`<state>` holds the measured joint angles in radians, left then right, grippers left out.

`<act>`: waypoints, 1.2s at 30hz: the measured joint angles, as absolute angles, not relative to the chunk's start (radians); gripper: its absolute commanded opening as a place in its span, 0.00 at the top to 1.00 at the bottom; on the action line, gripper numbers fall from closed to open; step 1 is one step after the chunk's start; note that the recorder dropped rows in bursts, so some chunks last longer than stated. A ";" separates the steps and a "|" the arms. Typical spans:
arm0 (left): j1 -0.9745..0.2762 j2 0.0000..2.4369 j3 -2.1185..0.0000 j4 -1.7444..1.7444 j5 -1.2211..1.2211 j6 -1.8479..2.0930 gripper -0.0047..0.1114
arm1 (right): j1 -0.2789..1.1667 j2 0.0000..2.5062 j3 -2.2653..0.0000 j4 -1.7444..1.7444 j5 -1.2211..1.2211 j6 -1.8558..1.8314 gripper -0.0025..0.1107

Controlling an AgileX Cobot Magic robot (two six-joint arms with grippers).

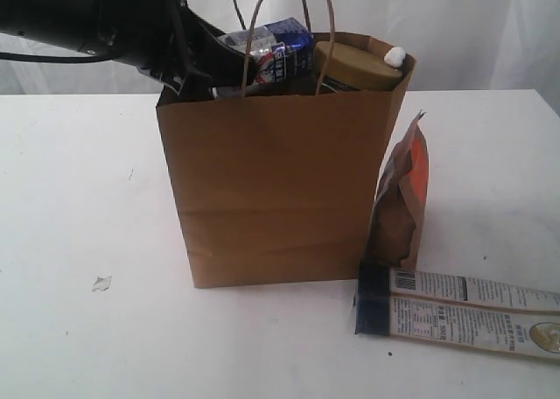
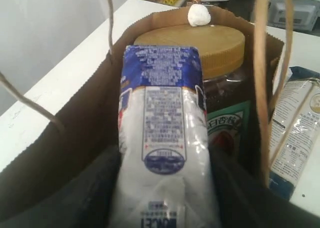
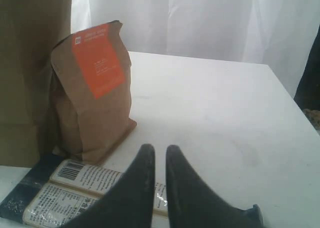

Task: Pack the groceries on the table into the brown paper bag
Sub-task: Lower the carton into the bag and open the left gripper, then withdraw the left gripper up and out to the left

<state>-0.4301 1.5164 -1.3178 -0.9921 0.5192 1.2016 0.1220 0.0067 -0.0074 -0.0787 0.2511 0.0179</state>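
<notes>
The brown paper bag (image 1: 271,189) stands upright mid-table. My left gripper (image 2: 162,208) reaches into its open top, opening around the small white-blue carton (image 2: 162,138), whose end sticks out above the rim (image 1: 284,47). Beside the carton inside the bag (image 2: 75,133) stands the gold-lidded clear jar (image 2: 200,45). To the right of the bag the brown-orange pouch (image 1: 404,198) stands on the table, and the long white-blue packet (image 1: 472,311) lies flat before it. My right gripper (image 3: 160,150) hovers shut and empty well above the packet (image 3: 75,183), near the pouch (image 3: 92,88).
A small white lump (image 1: 395,57) sits at the bag's far rim by the jar lid. The bag's two loop handles (image 1: 289,14) stand up around the carton. A tiny scrap (image 1: 101,283) lies on the white table (image 1: 79,198) at the left.
</notes>
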 measured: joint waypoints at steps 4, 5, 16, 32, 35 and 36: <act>-0.430 1.516 -1.320 -0.990 0.519 1.185 0.39 | 0.122 0.007 -0.007 -0.079 0.251 0.018 0.90; -0.430 1.516 -1.322 -0.990 0.516 1.178 0.37 | 0.122 0.007 -0.007 -0.079 0.251 0.018 0.90; -0.430 1.509 -1.322 -0.942 0.505 1.131 0.35 | 0.122 0.007 -0.007 -0.079 0.251 0.018 0.90; -0.430 1.466 -1.322 -0.904 0.503 1.131 0.35 | 0.122 0.007 -0.007 -0.079 0.251 0.018 0.90; -0.430 1.433 -1.322 -0.888 0.485 1.131 0.35 | 0.122 0.007 -0.007 -0.079 0.251 0.018 0.90; -0.430 1.422 -1.322 -0.886 0.480 1.131 0.35 | 0.122 0.007 -0.007 -0.079 0.251 0.018 0.90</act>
<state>-0.4301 1.4217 -1.3217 -0.8863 0.4801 1.1314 0.1220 0.0067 -0.0074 -0.0787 0.2511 0.0179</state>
